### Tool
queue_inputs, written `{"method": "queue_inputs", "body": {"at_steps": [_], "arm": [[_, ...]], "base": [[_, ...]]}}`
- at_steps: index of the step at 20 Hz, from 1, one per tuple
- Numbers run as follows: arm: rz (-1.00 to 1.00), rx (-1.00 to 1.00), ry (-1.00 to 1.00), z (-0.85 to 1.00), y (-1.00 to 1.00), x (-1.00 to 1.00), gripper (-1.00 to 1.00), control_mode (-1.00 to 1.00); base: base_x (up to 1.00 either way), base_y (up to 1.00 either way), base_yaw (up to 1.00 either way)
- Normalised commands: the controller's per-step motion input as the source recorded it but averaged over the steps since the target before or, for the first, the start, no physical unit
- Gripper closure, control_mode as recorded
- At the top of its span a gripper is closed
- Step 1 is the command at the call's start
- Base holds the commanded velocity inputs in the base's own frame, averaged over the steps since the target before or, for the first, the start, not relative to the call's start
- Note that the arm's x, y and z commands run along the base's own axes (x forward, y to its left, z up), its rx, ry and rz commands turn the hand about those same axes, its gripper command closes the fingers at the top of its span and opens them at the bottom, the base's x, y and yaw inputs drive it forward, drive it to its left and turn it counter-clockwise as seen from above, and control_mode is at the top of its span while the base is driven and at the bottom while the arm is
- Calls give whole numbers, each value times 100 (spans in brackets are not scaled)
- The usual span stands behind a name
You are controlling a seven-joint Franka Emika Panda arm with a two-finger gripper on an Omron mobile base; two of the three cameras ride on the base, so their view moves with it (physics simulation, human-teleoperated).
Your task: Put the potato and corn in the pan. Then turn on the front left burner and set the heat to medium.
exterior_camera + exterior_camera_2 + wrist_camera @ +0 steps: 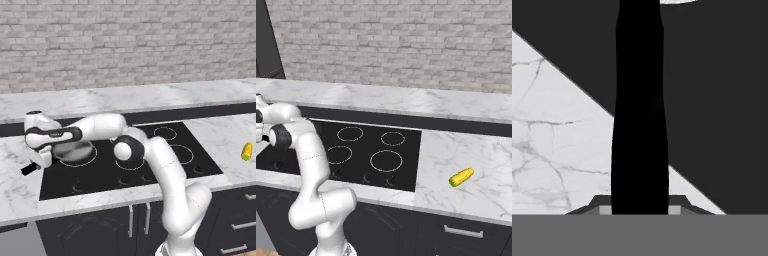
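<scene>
The white arm reaches far to the left side of the left base view, low over the black stove top (150, 165). Its hand sits at the left edge of the stove, right above the pan (75, 151). The pan is round, grey and shiny, and it rests on the front left ring of the stove. Its long black handle (639, 110) sticks out toward the lower left of that view, over the edge of the white marble counter (15, 190).

In the hand view the handle runs straight up the middle of the picture, from the bottom to the top. The fingers (639, 209) are pressed in on the handle, one small tip on each side of it, so they pinch the pan's handle. Behind it lie the dark stove and a corner of the counter.

The corn (461, 177) lies on the counter to the right of the stove, well apart from the pan. It is bright yellow with a green tip.
</scene>
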Motion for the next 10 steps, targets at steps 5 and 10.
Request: {"method": "queue_inputs", "body": {"at_steps": [5, 10], "arm": [[-8, -4, -2, 0, 26, 20, 100, -100], [-2, 0, 0, 0, -12, 4, 100, -100]], "base": [[0, 0, 0], [0, 0, 0]]}}
